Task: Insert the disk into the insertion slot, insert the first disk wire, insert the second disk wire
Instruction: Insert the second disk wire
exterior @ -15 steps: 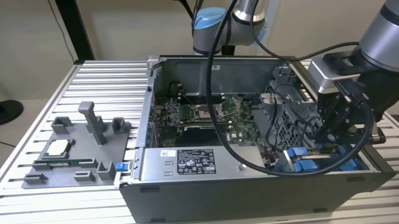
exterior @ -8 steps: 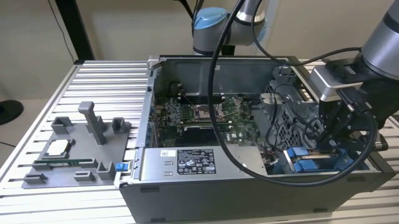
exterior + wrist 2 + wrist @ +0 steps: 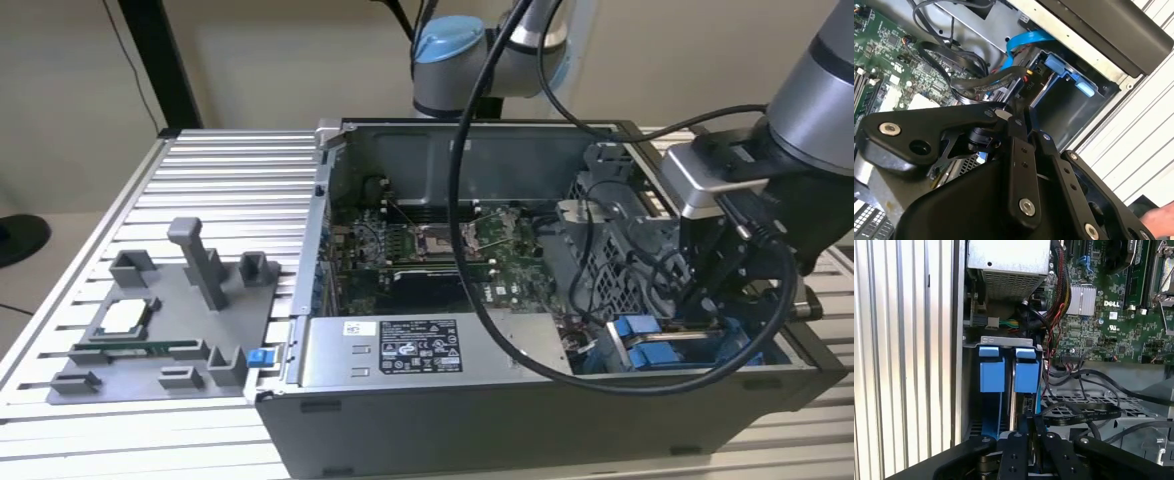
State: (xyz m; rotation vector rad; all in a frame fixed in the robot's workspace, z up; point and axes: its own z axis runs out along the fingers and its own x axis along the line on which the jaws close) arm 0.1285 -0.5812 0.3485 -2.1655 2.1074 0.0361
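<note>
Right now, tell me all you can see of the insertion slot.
The insertion slot is a dark bay of grey sheet metal in the case's corner, beside the power supply. Two blue plastic tabs stand side by side at its mouth. The gripper hangs just over it, and black cables lie on the perforated cage next to it.

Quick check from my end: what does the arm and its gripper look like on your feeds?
In the exterior view the arm is silver-grey tubing with a light blue joint cap, and black cables loop from it. A grey camera block sits near the wrist. In both wrist views the gripper is matte black, its linkage bars studded with silver screws.
</note>
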